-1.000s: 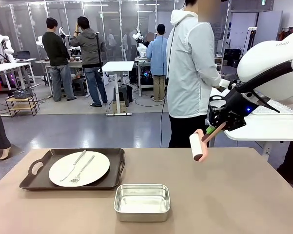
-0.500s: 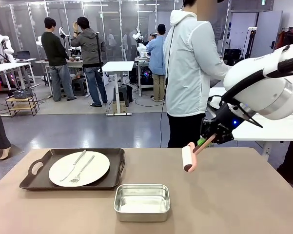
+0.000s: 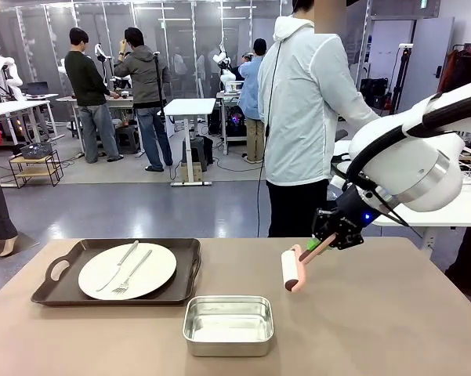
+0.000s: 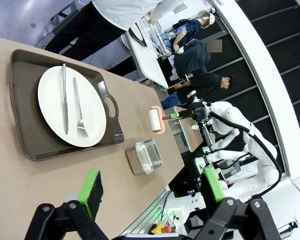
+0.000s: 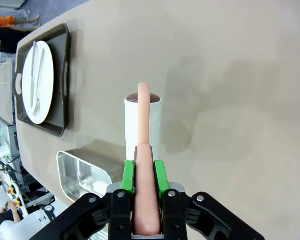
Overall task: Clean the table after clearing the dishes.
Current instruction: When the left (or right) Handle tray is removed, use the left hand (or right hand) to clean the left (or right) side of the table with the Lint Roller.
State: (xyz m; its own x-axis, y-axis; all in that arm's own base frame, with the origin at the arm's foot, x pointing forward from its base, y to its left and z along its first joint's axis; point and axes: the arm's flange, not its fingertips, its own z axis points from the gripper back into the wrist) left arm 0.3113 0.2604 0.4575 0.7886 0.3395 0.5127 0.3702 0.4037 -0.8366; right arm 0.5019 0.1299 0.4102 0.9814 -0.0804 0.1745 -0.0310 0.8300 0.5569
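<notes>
Right pincer [image 3: 324, 240] clamps lint roller [image 3: 290, 271] over the table [image 3: 376, 329] (plate [image 3: 127, 271] well apart).

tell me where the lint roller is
In the front view the lint roller hangs right of centre, held by the right gripper above the table, right of the steel pan.

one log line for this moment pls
right gripper: shut on lint roller, low over table | left gripper: open, empty | plate with knife and fork on tray | steel pan near front edge
</notes>
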